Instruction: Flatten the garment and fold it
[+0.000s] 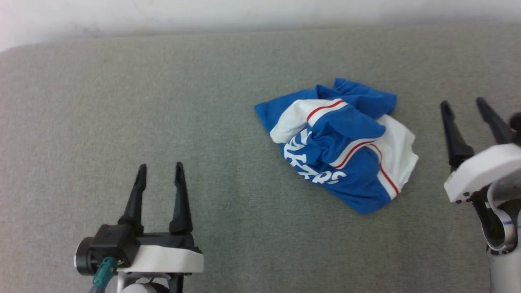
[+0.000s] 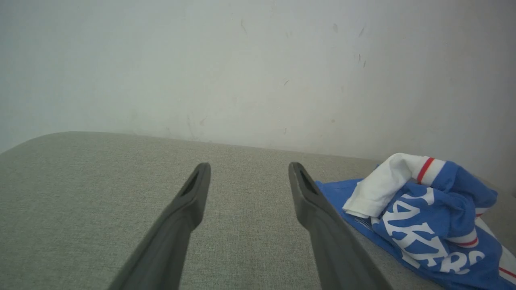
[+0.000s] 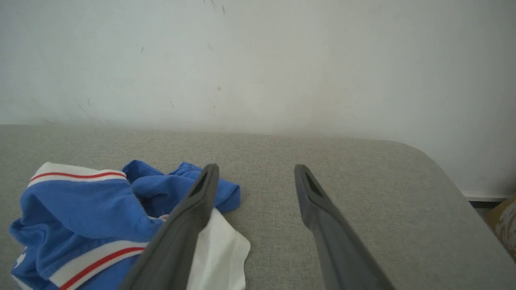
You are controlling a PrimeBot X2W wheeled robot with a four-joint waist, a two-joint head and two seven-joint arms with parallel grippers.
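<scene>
Fingers (image 1: pixel 180 207) on the left gripper (image 1: pixel 160 167) stand spread and empty, nearest. The right gripper (image 1: pixel 463 102) is likewise released, just beside the shirt (image 1: pixel 346 134), which lies crumpled mid-cushion (image 1: pixel 122 89). Best to pinch an outer edge with each gripper, lift slightly, then draw apart.

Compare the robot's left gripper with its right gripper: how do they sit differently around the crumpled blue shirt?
The left gripper sits low in the head view, well away from the garment. The right gripper is farther up and nearer the garment's white edge. The left gripper's fingers point straight up that view, while the right gripper's lean leftward. Both are open, empty and apart from the cloth.
</scene>
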